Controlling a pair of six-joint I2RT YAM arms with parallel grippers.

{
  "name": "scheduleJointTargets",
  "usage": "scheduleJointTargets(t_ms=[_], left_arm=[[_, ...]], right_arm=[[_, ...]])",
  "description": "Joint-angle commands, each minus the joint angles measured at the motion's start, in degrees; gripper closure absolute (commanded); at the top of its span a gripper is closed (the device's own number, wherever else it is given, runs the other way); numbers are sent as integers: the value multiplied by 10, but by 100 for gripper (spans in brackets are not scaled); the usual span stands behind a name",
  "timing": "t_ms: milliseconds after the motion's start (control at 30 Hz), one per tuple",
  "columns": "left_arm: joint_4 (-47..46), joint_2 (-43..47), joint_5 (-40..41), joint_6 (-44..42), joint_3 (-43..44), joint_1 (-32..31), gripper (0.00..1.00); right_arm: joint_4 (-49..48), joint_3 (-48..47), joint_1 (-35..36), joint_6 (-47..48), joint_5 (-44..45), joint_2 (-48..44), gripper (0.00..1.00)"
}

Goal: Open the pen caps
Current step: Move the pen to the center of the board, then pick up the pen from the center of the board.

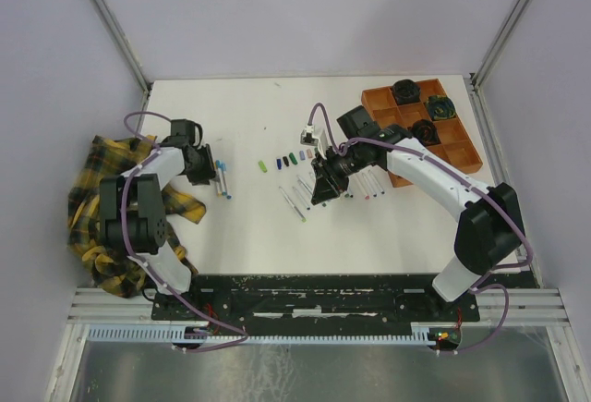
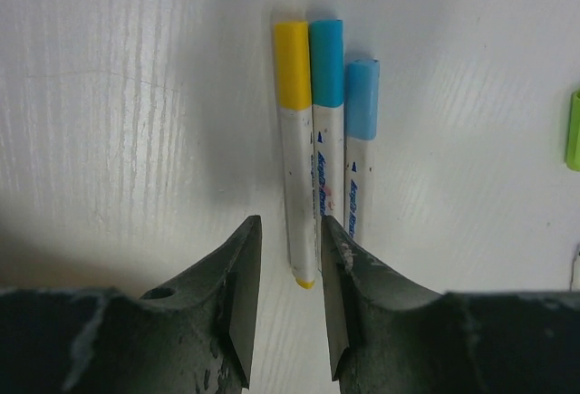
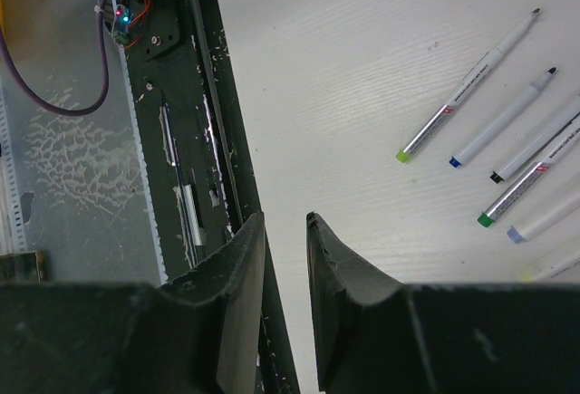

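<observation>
- The left hand [image 2: 288,235] hangs low over the desk [image 2: 127,122]; its 2 fingers [image 2: 241,303] are spread a little and pinch nothing; the tail end of 1 pen lies in the gap between the tips, and I cannot tell whether either finger touches it.
- 3 capped pens [image 2: 328,168] lie side by side, touching, just ahead of that hand; they carry a yellow cap [image 2: 292,63], a teal cap [image 2: 327,62] and a blue cap [image 2: 362,98], all 3 on their barrels; the blue cap sits a little nearer the hand than the other 2.
- A green cap [image 2: 574,129] lies alone at the right edge of the left wrist view, cut off by the frame.
- In the top view a row of loose caps [image 1: 288,158] lies mid-desk between the 2 arms, green at its left end, then blue and darker ones; it is well apart from the 3 capped pens.
- The right hand [image 3: 285,222] is just on the near side of that row; its fingers [image 3: 331,294] are parted by a narrow gap with nothing in it; they point back toward the black base plate [image 3: 195,140] at the near edge.
- Bare pens [image 3: 501,120] lie close together on the desk beside the right hand, writing tips exposed, with green, blue and black end plugs; at least 5 show in the right wrist view.
- An orange tray [image 1: 374,99] sits at the far right corner; black round things [image 1: 423,131] fill some of its compartments.
- A plaid cloth [image 1: 92,203] lies bunched at the left edge, beside the left arm.
</observation>
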State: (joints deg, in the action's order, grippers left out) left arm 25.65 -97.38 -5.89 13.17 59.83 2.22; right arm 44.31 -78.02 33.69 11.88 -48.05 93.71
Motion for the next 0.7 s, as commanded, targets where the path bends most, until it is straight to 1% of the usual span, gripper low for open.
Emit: scheduleJointTargets(t_ms=[0, 133, 333, 500, 667], left_arm=[[5, -11, 11, 15, 24, -4, 62], [10, -23, 16, 15, 27, -8, 63], [32, -46, 53, 17, 39, -15, 68], [44, -55, 83, 10, 45, -23, 68], [54, -70, 95, 4, 50, -25, 68]], right_arm=[[-8, -24, -2, 12, -20, -1, 68], [-7, -24, -2, 12, -21, -2, 68], [-7, -25, -2, 13, -22, -4, 68], [-6, -26, -2, 12, -22, -4, 68], [-5, -26, -2, 12, -23, -7, 68]])
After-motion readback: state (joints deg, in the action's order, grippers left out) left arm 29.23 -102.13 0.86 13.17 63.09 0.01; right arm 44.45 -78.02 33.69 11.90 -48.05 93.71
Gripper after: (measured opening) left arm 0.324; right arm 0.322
